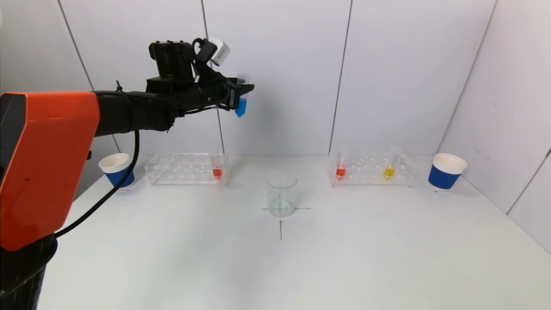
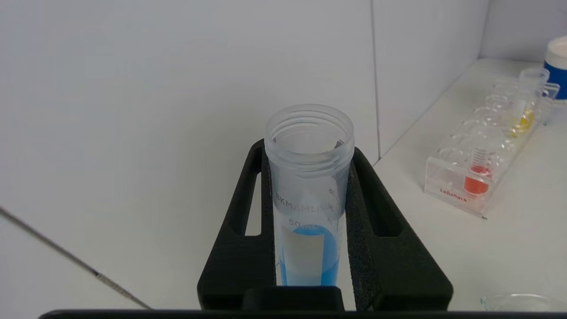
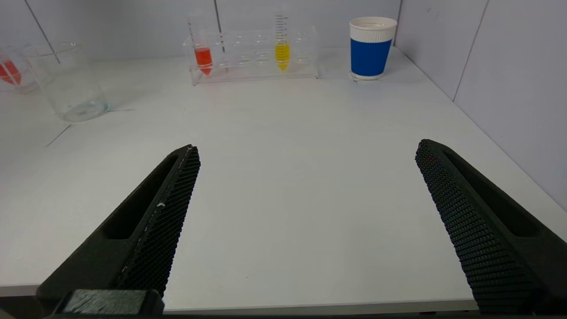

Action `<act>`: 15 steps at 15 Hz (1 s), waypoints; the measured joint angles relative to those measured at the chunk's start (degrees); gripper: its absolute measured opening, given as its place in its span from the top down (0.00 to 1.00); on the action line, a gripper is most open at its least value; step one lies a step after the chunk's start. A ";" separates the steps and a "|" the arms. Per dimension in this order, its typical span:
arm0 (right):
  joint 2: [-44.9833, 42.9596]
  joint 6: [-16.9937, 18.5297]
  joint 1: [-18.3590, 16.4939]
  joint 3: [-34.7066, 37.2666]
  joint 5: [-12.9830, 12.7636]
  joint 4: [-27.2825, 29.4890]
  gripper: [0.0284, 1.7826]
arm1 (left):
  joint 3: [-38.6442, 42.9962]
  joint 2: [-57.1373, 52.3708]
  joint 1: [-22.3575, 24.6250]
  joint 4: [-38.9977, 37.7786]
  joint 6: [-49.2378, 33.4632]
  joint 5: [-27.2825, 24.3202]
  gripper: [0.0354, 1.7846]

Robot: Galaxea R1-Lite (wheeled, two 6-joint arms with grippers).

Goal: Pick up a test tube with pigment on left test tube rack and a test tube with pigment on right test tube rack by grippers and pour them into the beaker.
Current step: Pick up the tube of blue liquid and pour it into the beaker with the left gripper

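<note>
My left gripper (image 1: 242,94) is raised high above the table, up and to the left of the beaker, shut on an upright test tube with blue pigment (image 1: 241,106). The left wrist view shows the tube (image 2: 308,195) clamped between both fingers (image 2: 241,230), open mouth up. The clear beaker (image 1: 281,193) stands at the table's centre on a cross mark. The left rack (image 1: 185,168) holds one red tube (image 1: 217,171). The right rack (image 1: 371,169) holds a red tube (image 1: 341,170) and a yellow tube (image 1: 389,171). My right gripper (image 3: 305,155) is open and empty over the table's near edge, outside the head view.
A blue-and-white paper cup (image 1: 117,170) stands left of the left rack, another (image 1: 447,171) right of the right rack. White walls close in at the back and right. The right wrist view shows the beaker (image 3: 66,82) and right rack (image 3: 252,55) far off.
</note>
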 joint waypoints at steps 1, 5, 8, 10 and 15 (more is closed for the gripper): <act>0.00 0.05 0.00 0.00 0.00 0.00 0.01 | -0.13 0.98 -0.05 0.00 2.57 -2.43 0.75; 0.00 0.02 0.00 0.00 0.01 0.00 0.01 | -0.21 3.61 0.02 -0.13 9.94 -11.33 0.75; 0.00 0.02 0.00 0.00 0.00 0.00 0.01 | -0.13 4.47 -0.05 -0.09 17.37 -17.86 0.75; 0.00 0.02 0.00 0.00 0.01 0.00 0.01 | 0.23 4.74 -0.05 -0.05 21.87 -21.86 0.75; 0.00 0.02 0.00 0.00 0.00 0.00 0.01 | 2.38 5.27 -1.49 0.37 31.57 -25.22 0.75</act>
